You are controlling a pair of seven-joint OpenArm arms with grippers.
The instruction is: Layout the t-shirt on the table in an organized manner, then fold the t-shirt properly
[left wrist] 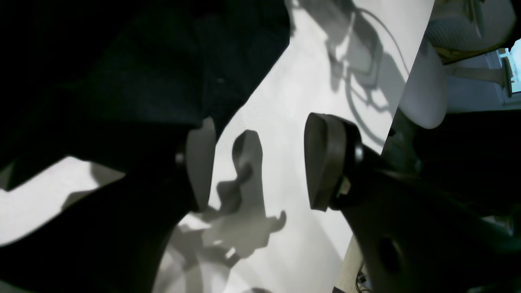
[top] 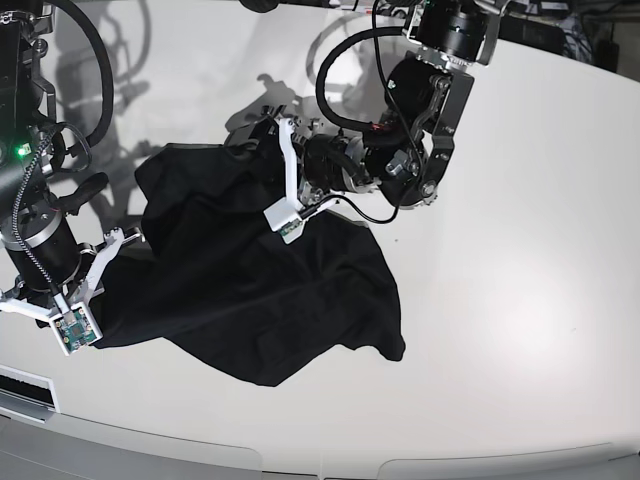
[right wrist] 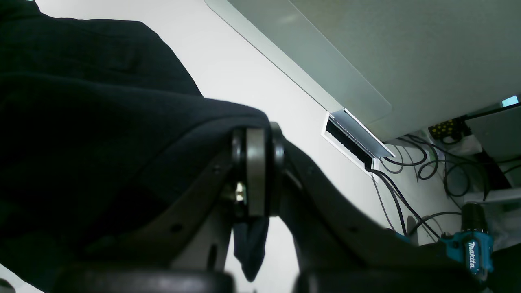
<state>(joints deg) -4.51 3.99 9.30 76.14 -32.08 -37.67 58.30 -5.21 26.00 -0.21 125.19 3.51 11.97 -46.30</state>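
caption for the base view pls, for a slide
Right gripper pinches the black t-shirt crumpled on the white table; left gripper open.

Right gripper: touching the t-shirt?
Touching. The right wrist view shows the right gripper with its jaws shut on a fold of the black t-shirt; a tip of cloth hangs out below them.

The t-shirt (top: 250, 290) lies on the table (top: 520, 250), between the two grippers; the left gripper (top: 262, 135) is over its far edge, with bare table between the open jaws and cloth beside one finger (left wrist: 201, 162); the right gripper (top: 112, 240) is at its near side edge, jaws together on a fold of cloth, which hangs below the pads (right wrist: 256, 175).
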